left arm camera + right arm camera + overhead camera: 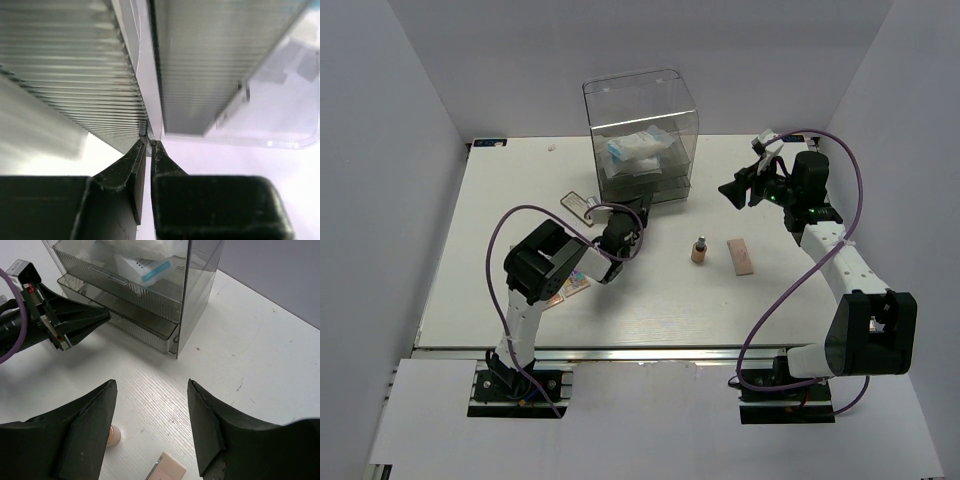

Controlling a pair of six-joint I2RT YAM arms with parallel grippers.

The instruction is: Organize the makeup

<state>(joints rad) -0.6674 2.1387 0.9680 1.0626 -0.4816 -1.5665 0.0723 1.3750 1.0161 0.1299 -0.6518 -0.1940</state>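
Note:
My left gripper (pixel 638 209) is at the front of the clear acrylic drawer box (pixel 640 120). In the left wrist view it (pixel 149 143) is shut on the thin handle (pixel 148 131) of the lower drawer (pixel 131 323). A white-and-blue packet (pixel 638 148) lies in the upper drawer. A small brown bottle (pixel 699 250) stands upright beside a peach palette (pixel 741 256) on the table. A dark-framed flat case (pixel 577 203) lies left of the box. A multicoloured palette (pixel 576 285) is partly hidden under my left arm. My right gripper (pixel 734 190) is open and empty above the table (pixel 151 385).
White walls close in the table on the left, back and right. The bottle (pixel 113 436) and the peach palette (pixel 167 471) lie just below my right gripper's fingers. The left arm's purple cable (pixel 510 225) loops over the table's left half.

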